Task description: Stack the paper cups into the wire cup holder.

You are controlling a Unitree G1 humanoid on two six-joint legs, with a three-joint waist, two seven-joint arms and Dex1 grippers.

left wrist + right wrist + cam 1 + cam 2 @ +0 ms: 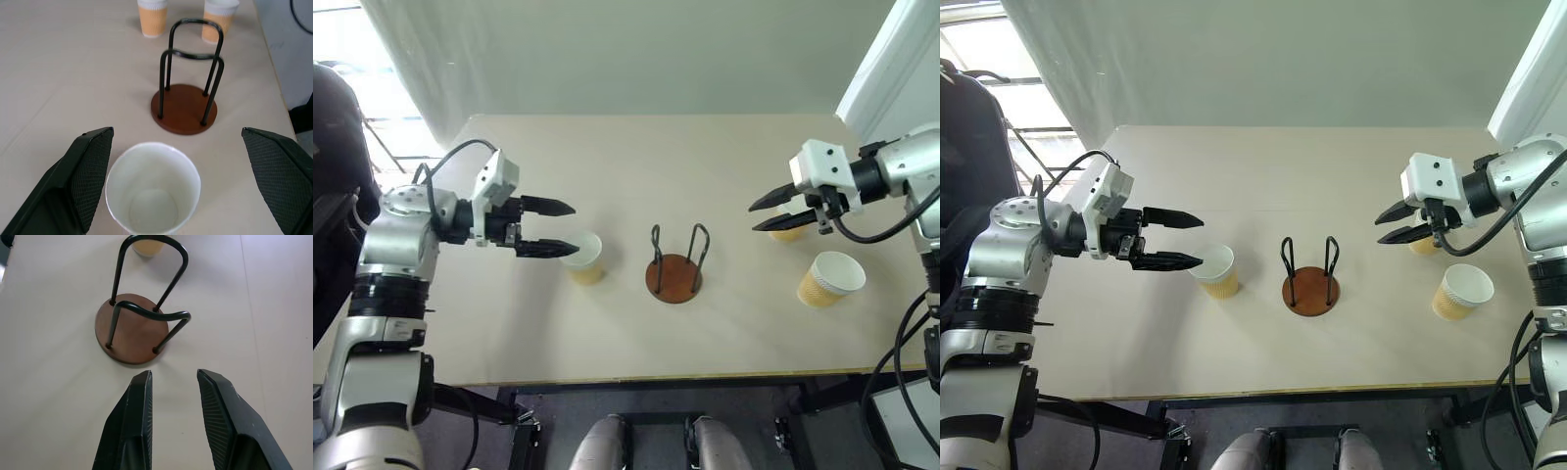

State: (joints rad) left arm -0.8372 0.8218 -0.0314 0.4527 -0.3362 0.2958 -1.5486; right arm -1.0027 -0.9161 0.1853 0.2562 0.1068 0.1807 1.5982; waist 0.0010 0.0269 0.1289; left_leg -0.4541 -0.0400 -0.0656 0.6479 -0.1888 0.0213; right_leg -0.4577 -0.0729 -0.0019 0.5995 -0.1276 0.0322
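Observation:
The wire cup holder, a brown disc with black wire loops, stands empty at mid-table. One paper cup stands upright just left of it. My left gripper is open wide, and its fingers are higher than this cup, not yet around it. On the right, my right gripper hovers above the table, open by a narrow gap and holding nothing. A second cup is partly hidden behind it, and a third cup stands nearer the front right. In the right wrist view, the right gripper points toward the holder.
The beige table ends at a front edge close to me. A white curtain hangs behind it, and a white panel stands at the back right corner. A dark object sits off the table's left side.

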